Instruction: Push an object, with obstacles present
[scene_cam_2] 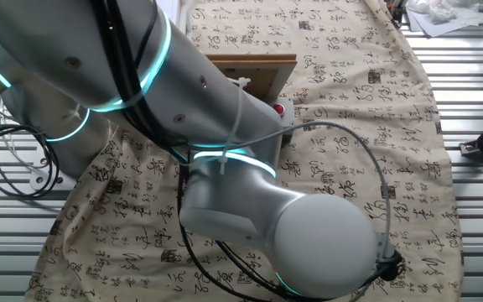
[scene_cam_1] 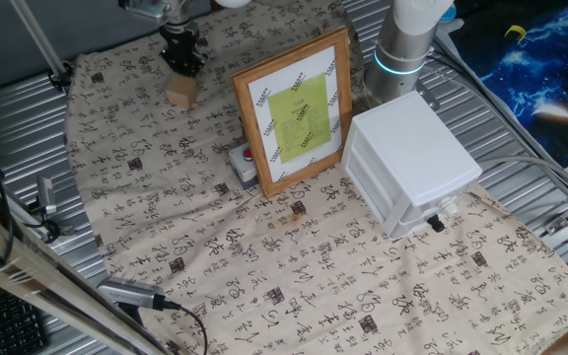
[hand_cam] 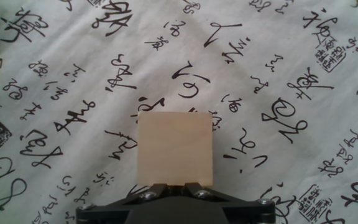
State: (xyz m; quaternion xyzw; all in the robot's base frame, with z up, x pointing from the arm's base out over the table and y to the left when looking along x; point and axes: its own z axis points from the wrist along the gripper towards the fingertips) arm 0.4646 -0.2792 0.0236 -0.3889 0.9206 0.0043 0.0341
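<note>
We record a small pale tan wooden block (scene_cam_1: 179, 92) on the calligraphy-printed cloth (scene_cam_1: 294, 276) at the table's far corner, well apart from the wooden-framed picture (scene_cam_1: 297, 108), small grey box with red button (scene_cam_1: 245, 164) and white plastic drawer unit (scene_cam_1: 412, 163). The black tool (scene_cam_1: 182, 61), fingers together, touches the block's edge.

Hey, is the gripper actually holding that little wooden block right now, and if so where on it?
Nothing is held. The gripper has its fingertips together, pressed against one side face of the wooden block, which rests on the cloth.
</note>
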